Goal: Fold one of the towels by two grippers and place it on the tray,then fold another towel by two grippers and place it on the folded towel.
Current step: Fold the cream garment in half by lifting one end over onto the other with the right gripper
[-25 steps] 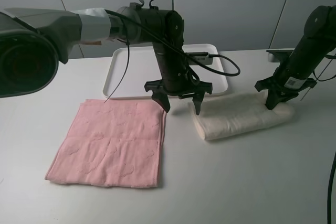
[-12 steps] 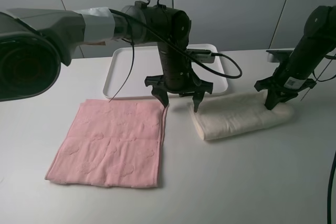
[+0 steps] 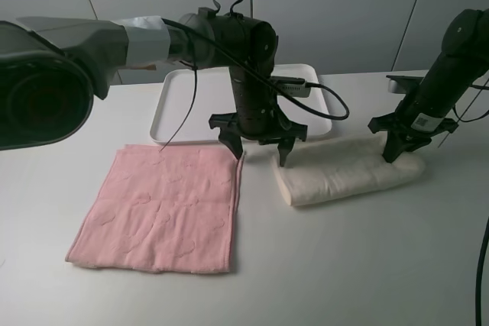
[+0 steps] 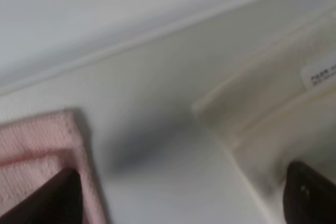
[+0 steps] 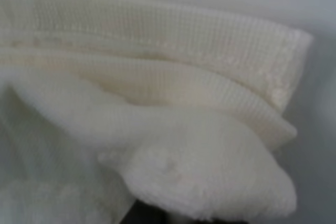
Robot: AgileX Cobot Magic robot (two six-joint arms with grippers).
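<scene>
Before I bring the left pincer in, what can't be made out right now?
- Exterior high: the left arm hides the middle of the tray.
- Exterior high: the right pincer has its tips sunk in the cream towel; how many layers they pinch is too small to tell.
- Right wrist: the towel fills the frame, hiding the pincer's fingers.
- Left wrist: blurred; the print on the towel's white label is unreadable.

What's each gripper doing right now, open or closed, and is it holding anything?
Left gripper: jaws open, holding nothing.
Right gripper: jaws closed on one end of the cream towel.
</scene>
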